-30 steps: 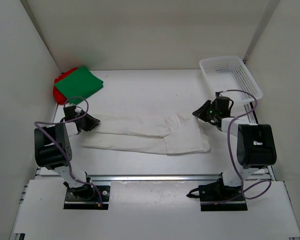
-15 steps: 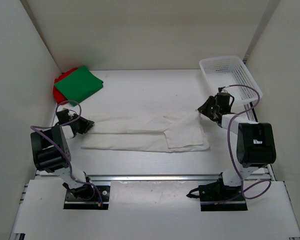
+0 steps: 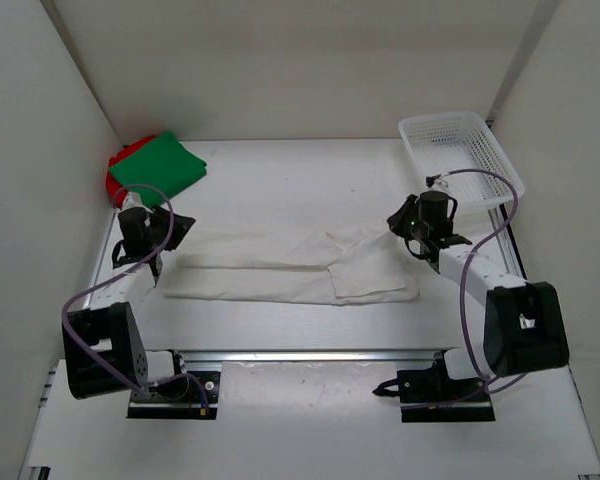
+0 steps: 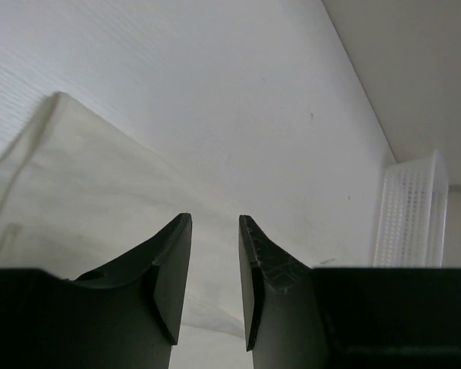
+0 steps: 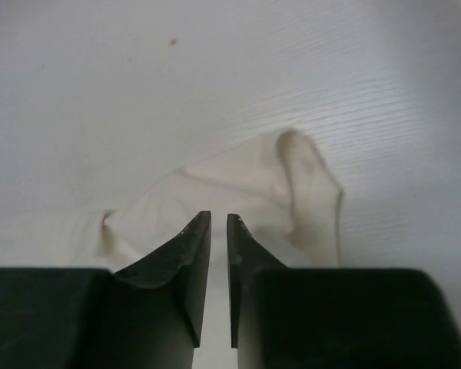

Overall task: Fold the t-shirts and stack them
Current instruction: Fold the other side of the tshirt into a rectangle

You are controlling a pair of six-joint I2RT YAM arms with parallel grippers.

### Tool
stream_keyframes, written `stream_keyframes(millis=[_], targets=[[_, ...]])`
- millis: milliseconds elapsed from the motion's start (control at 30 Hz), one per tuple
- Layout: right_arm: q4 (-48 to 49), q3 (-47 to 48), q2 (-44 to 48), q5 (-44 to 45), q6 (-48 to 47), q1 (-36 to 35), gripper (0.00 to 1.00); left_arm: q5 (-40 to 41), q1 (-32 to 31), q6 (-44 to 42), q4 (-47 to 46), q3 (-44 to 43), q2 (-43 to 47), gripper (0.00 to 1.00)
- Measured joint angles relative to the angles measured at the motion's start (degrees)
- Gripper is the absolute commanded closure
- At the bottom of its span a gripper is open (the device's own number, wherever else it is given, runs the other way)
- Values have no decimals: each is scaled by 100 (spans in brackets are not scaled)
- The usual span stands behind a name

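shirt [image 3: 280, 268], white, in a long flat strip; left gripper [image 4: 215, 223] spread, right gripper [image 5: 219, 217] seemingly just apart

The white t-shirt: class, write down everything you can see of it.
The white t-shirt is plain soft cloth, folded into a long flat band across the table, between the two arms. Its right end is doubled over, with a rumpled, slightly raised corner. The left pincer and right pincer hover at its ends, jaws parted, gripping nothing.

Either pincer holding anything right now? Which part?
Nothing held. Left pincer and right pincer both stand parted and empty, over opposite ends of the white cloth short-sleeved t-shirt.
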State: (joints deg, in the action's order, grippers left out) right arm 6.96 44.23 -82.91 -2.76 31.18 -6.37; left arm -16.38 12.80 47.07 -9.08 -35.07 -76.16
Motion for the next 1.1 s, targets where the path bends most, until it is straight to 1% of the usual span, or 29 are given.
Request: stream_keyframes(millis=[67, 133, 200, 233, 267, 367, 433, 500, 633, 800, 867, 967, 1100], targets=[[116, -299, 382, 39, 44, -361, 100, 138, -299, -55, -31, 35, 229, 59], [212, -570, 562, 26, 74, -765, 100, 284, -564, -133, -26, 74, 315, 66], [234, -721, 516, -70, 72, -1152, 100, 444, -684, -271, 72, 59, 164, 80], [247, -778, 461, -114, 63, -1335, 100, 522, -697, -352, 177, 48, 37, 81], [245, -817, 391, -192, 42, -1521, 99, 597, -686, -409, 280, 48, -74, 84], [103, -640, -35, -461, -166, -2170, 100, 758, -588, -514, 555, 109, -227, 84], [-50, -278, -393, -660, -332, -2527, 100, 846, -551, -566, 654, 122, -212, 81], [-232, 372, -844, -901, -553, -2922, 100, 868, -522, -623, 748, 74, -227, 80], [-354, 1797, -1681, -1163, -835, -3453, 100, 831, -431, -807, 1025, -273, -509, 81], [-468, 3285, -2723, -1504, -929, -3860, 100, 752, -278, -1010, 1239, -640, -1047, 79], [-640, 4037, -3338, -1609, -977, -4002, 100, 649, -208, -1069, 1346, -721, -1248, 78], [-1139, 5348, -4336, -1676, -1073, -4181, 100, 531, -151, -1132, 1491, -826, -1502, 78], [-2103, 7274, -5639, -1635, -1193, -4352, 100, 431, -133, -1191, 1593, -861, -1633, 77]])
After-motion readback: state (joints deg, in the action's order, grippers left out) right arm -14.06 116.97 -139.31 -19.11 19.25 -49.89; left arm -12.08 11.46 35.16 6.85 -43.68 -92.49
